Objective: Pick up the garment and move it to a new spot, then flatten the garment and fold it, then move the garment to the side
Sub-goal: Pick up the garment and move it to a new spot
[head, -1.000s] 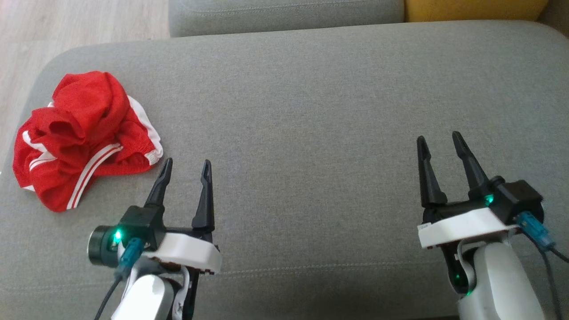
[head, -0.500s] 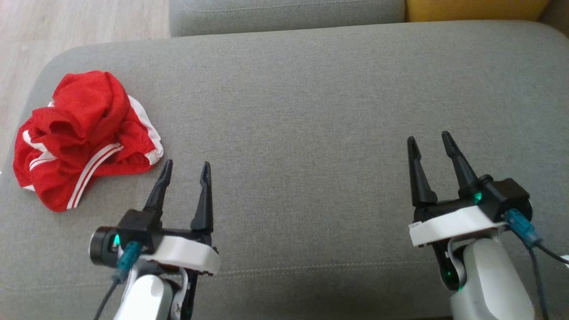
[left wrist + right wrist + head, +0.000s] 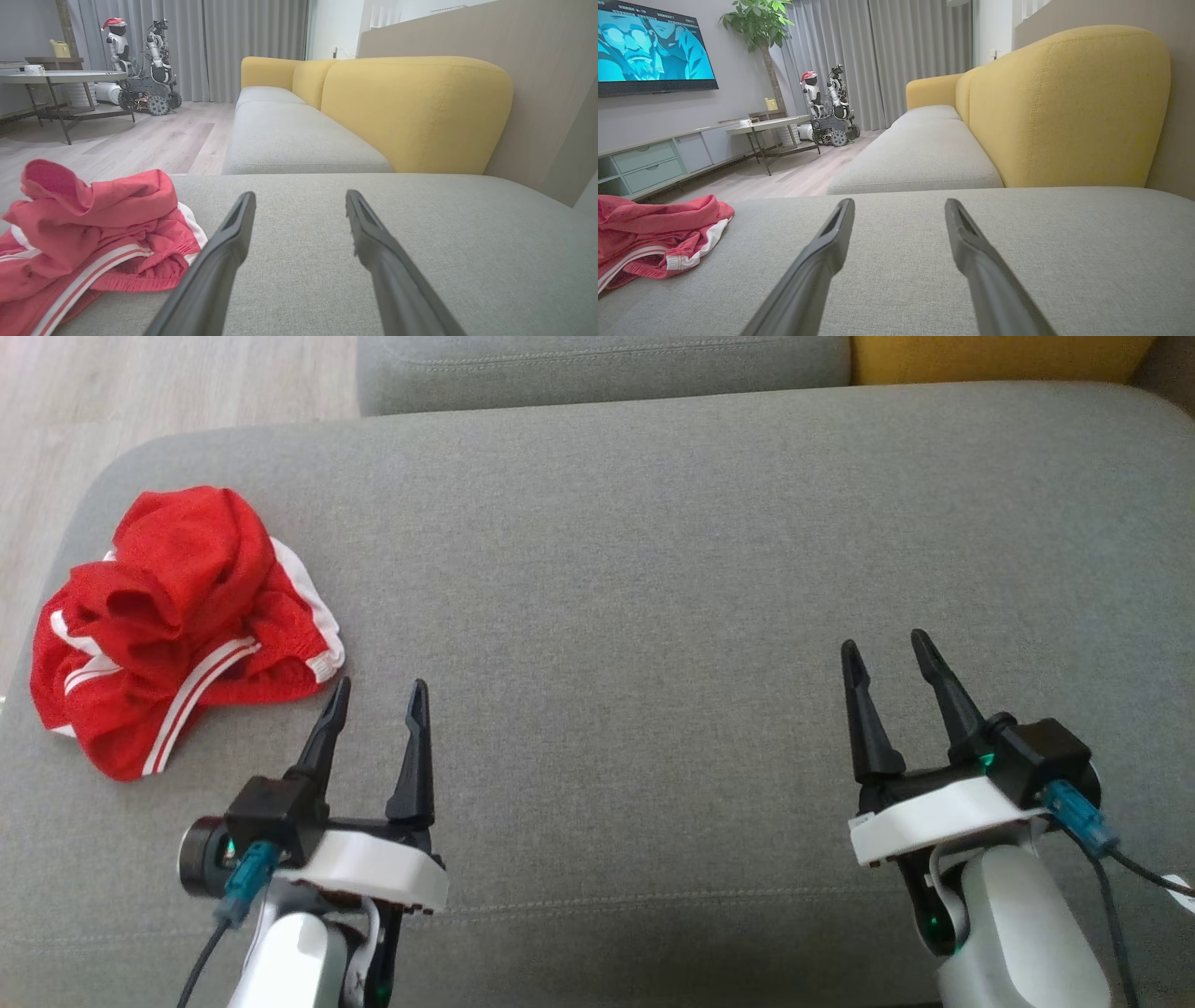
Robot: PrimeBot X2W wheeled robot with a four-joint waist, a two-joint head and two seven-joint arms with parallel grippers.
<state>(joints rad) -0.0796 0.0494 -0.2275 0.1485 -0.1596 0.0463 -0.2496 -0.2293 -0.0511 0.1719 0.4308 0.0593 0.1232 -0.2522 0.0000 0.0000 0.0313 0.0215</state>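
**Limp garment (image 3: 177, 625): pinch a raised fold**

Red shorts lie crumpled at cushion's (image 3: 653, 551) left end, just beyond left gripper (image 3: 381, 683). It & right gripper (image 3: 883, 640) are both wide open, empty. Prob. light, soft, floppy; take top ridge or white-trimmed hem.

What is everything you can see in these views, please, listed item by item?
seat cushion: one, grey, nearest the robot
garment: one, red with white stripes, crumpled at its left end
backrest: one, yellow, behind the cushion
floor: one, pale wood, left of the cushion
television: one, showing blue, on the wall
plant: one, green, beside the curtains
left end effector: one, dark, open, close to the garment
right end effector: one, dark, open, above bare cushion
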